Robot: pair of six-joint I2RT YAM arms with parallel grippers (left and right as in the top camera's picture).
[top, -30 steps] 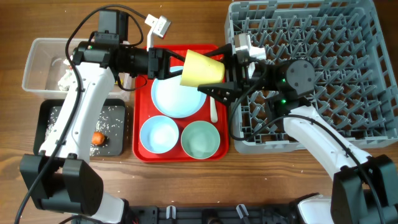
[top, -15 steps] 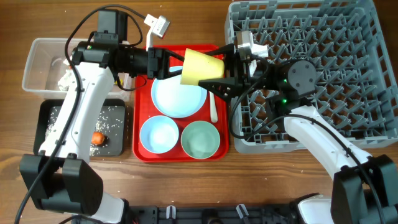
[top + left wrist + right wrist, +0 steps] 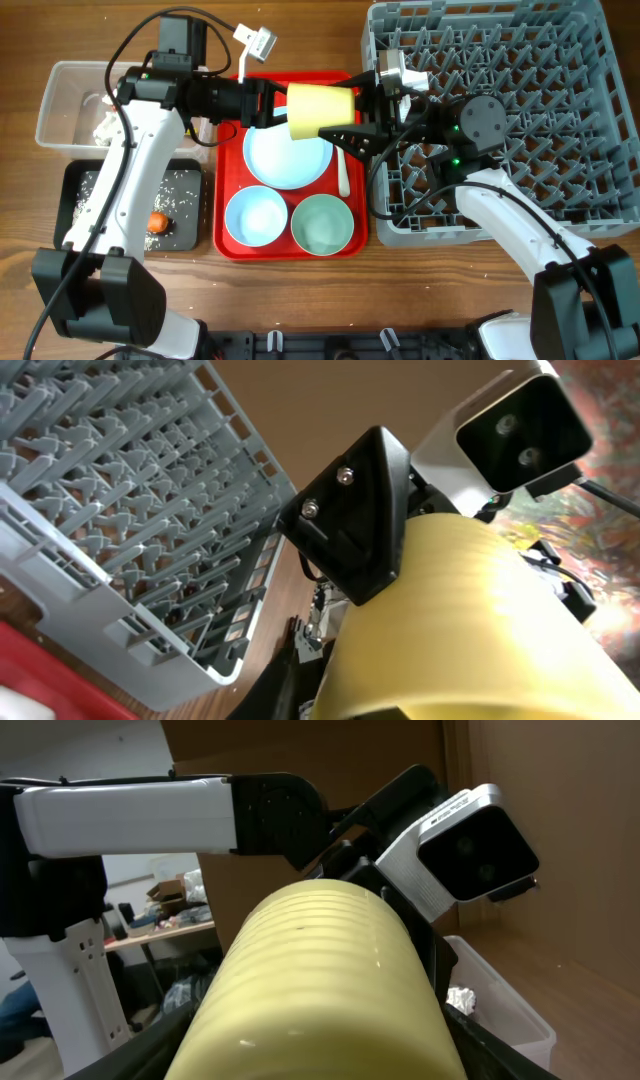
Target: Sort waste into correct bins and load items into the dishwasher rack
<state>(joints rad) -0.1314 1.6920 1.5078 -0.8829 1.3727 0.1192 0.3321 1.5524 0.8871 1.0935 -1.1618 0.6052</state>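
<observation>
**Yellow cup (image 3: pixel 318 110) caught between two hands**

The cup hangs on its side above the red tray (image 3: pixel 232 150), mouth toward the left hand (image 3: pixel 265 102), base toward the right hand (image 3: pixel 340 110). The right hand's fingers are clamped on either side of it. Whether the left hand grips the rim, I cannot tell. The dishwasher rack (image 3: pixel 520 60) sits behind the right hand.

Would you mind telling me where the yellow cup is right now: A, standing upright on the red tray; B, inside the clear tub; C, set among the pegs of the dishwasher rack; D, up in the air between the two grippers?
D: the yellow cup lies on its side above the red tray, with the left gripper at one end and the right gripper around the other.
</observation>
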